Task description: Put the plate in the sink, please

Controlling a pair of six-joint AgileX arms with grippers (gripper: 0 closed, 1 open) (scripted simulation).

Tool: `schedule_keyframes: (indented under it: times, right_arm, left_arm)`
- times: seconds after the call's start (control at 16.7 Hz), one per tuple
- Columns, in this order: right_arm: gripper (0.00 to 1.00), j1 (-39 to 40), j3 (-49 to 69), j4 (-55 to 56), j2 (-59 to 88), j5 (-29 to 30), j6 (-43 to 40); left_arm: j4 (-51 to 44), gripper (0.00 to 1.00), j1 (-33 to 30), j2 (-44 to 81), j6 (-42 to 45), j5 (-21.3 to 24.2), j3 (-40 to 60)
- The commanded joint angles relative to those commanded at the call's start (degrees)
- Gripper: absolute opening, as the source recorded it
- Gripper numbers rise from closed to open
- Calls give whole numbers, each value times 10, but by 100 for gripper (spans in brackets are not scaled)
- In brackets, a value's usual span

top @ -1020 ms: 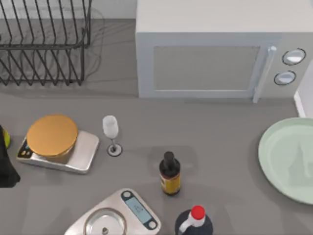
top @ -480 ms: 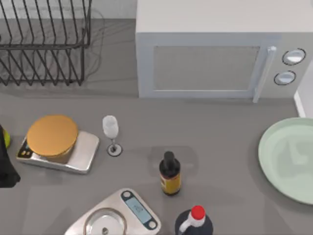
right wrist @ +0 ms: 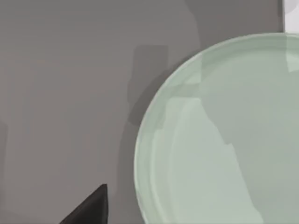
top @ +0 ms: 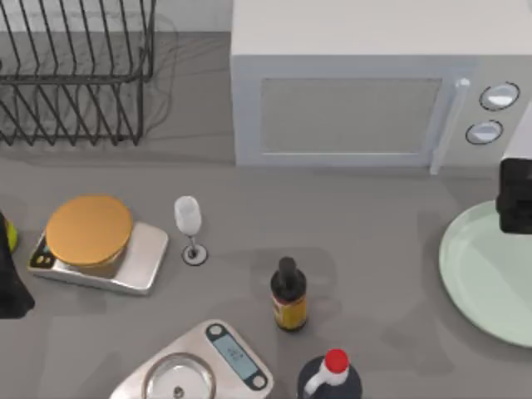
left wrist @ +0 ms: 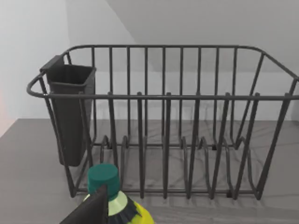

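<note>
1. Top view: plate (top: 486, 274) flat on desk (top: 366, 224), right edge; right claw (top: 515, 195) above its rim, can't tell whether it's apart or together.
2. Plate looks stiff, slick, breakable; pinch the rim.

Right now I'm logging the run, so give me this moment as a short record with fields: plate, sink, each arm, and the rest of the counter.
plate: pale green plate flat on the grey counter at the right edge, not lifted
sink: a bit of white rim beside the plate
right arm: dark part over the plate's far edge; one fingertip above the counter beside the plate
left arm: parked at the left edge, facing the dish rack
other things: microwave, two kitchen scales, wine glass, dark bottle
</note>
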Motion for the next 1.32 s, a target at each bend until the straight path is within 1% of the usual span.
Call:
schedule_keyframes:
  times: [0.3,0.48,0.6,1.02,1.14,1.32]
  right_arm:
    - [100,48,172,-139,247,0,50]
    - [100,66,237,-192,339,0,69]
    - [100,73,260,-211,370,0,76]
    - [100,72,256,-204,379,0,76]
    - [100,73,235,-172,393,0,77]
    - [100,75,191,-88,426,0,78]
  left_arm:
    - [0,100,0,0,0,0,0]
    - [0,100,0,0,0,0,0]
    - [0,100,0,0,0,0,0]
    - [0,100,0,0,0,0,0]
    - [0,100,0,0,0,0,0]
    - [0,100,0,0,0,0,0]
